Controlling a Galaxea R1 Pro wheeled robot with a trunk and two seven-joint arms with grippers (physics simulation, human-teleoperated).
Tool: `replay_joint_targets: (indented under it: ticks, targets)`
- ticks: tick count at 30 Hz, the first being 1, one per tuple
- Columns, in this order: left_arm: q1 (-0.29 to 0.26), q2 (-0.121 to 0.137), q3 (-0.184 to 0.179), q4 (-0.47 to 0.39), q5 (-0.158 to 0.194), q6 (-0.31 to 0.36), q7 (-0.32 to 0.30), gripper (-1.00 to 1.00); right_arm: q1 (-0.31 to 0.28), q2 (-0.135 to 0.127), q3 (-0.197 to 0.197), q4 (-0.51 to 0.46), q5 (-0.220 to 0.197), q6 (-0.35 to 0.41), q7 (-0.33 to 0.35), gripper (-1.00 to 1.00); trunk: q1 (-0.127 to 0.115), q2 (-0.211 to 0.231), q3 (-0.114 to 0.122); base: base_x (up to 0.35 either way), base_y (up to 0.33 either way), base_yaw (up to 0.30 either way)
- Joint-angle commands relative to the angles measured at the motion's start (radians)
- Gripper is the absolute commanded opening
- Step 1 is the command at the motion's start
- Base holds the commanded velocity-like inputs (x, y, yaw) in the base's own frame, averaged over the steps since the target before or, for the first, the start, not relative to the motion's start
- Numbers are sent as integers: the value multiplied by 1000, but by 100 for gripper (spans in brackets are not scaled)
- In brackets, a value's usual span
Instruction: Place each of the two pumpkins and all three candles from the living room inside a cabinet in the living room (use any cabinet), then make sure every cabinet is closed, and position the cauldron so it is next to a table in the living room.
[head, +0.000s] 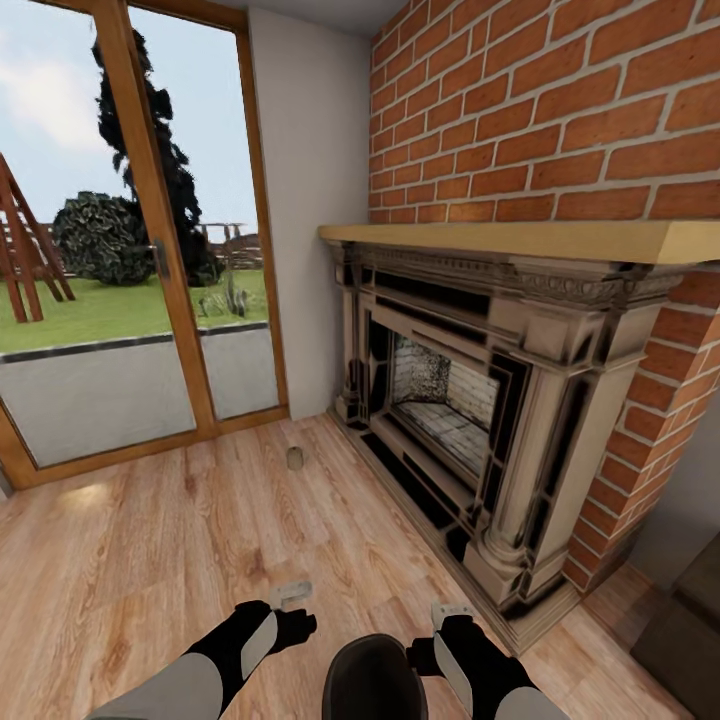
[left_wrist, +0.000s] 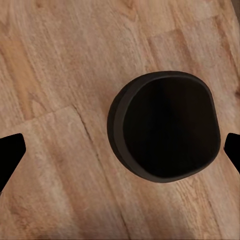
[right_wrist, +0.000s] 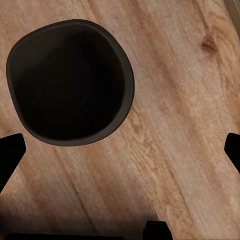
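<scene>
- The room has a light wooden plank floor, a red brick wall with a big stone fireplace at the right of the head view, and a tall glass door at the upper left.
- A small beige-grey stubby candle stands on the floor near the middle, between door and fireplace.
- The round matte black cauldron sits at the bottom middle, between both arms.
- The left gripper and right gripper are spread wide, holding nothing.
</scene>
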Motion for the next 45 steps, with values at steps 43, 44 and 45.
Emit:
replay_joint_targets:
  ticks: [43,44,45]
  targets:
    - [3,-2,-6,6,2,81,16,100,-1,5,1,-3,0,6,-4,100,165,-302,-136,0,0,0]
    - [3,-2,-6,6,1,75,16,100,-1,5,1,-3,0,6,-4,100,169,-309,-139,0,0,0]
    - [4,-2,-7,6,1,66,16,100,-1,5,1,-3,0,6,-4,100,173,-316,-142,0,0,0]
